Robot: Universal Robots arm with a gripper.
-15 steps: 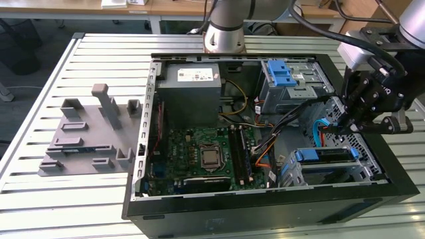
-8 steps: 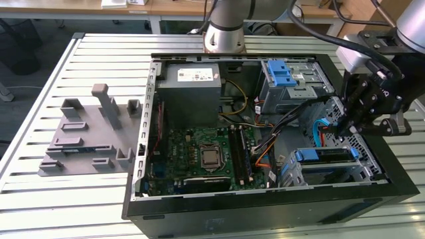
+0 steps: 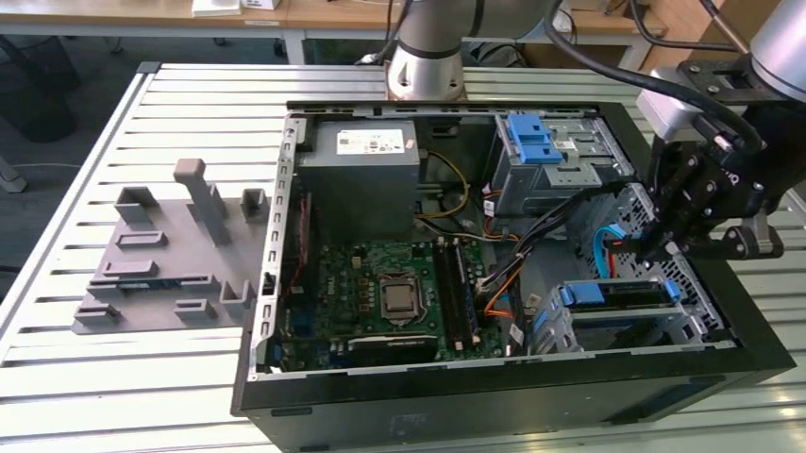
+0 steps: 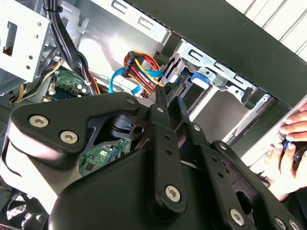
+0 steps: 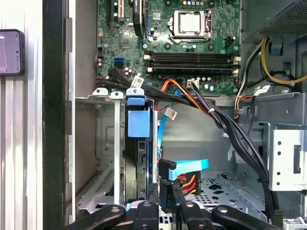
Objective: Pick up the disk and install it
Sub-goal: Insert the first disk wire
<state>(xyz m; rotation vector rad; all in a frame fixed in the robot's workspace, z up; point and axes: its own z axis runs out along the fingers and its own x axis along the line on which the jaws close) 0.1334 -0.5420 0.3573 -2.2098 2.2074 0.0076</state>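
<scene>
Hand (image 3: pixel 662 247) inside computer case (image 3: pixel 504 396), jaws part open. Disk (image 5: pixel 139 158) seated upright in drive cage (image 5: pixel 108 143) just beside it; cables (image 5: pixel 230 129) crowd nearby.

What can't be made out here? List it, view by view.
- First wrist view: the disk stands edge-on in its cage, so its label is hidden; the claw covers its near end.
- Exterior view: the claw hides what lies beneath it.
- Second wrist view: a hand is cut off by the picture's edge; what it holds is unclear.
</scene>
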